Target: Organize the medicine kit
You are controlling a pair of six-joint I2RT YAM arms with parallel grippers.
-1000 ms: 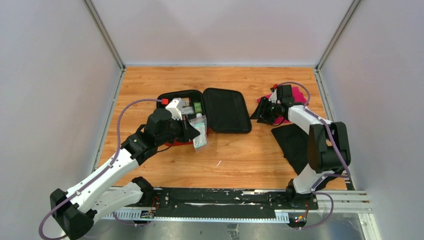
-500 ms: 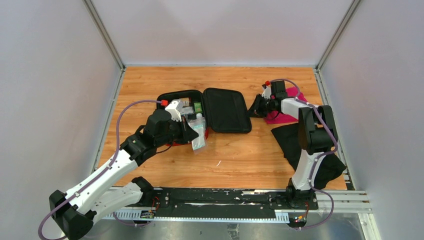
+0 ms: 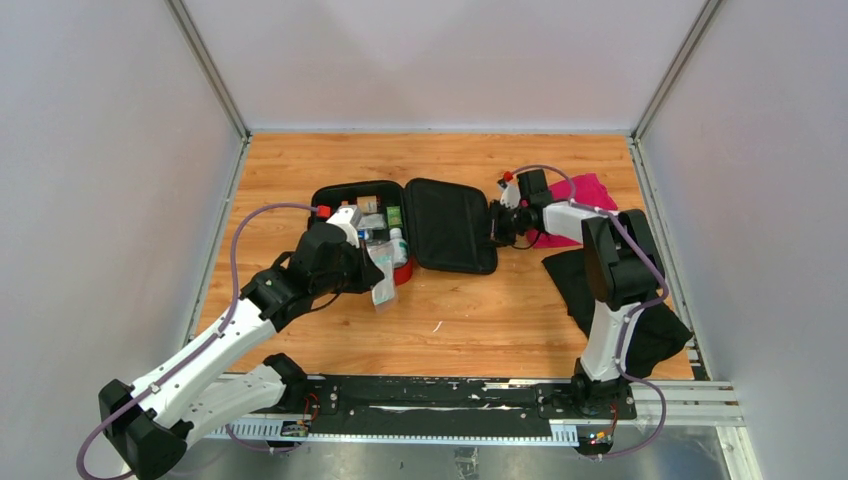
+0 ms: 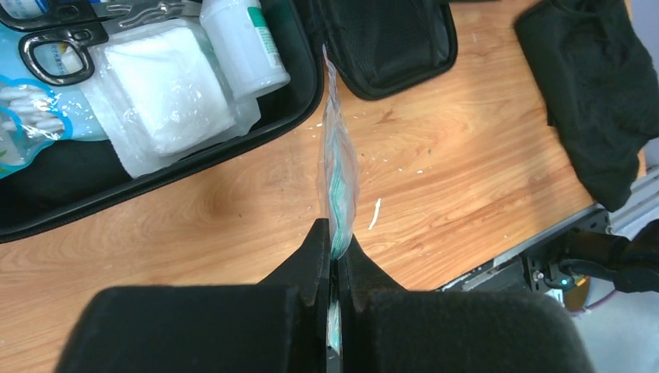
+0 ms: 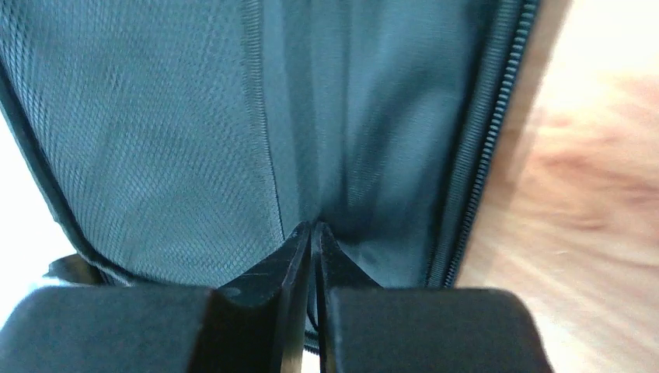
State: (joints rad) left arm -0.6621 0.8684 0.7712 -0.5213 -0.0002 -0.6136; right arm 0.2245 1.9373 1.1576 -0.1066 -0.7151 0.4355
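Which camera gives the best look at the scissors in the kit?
Left wrist view: the scissors lie in the medicine kit, in its open half, black handles clear beside the gauze pad. The top external view shows them only as tiny clutter; the right wrist view shows just the kit's black lining.

bottle label (image 4: 261, 45) in the medicine kit (image 4: 70, 185) is unreadable.

The medicine kit (image 3: 452, 222) is showing a red shell around black lining, which is reading as fine mesh up close. The bench (image 3: 500, 310) is glowing orange-brown with wood grain. A clear sachet (image 4: 339, 183) is carrying teal print. A white bottle (image 4: 242, 47) is bearing green lettering beside white gauze (image 4: 167, 93). A magenta cloth (image 3: 592, 188) and a black cloth (image 3: 655, 335) are showing plain colour.
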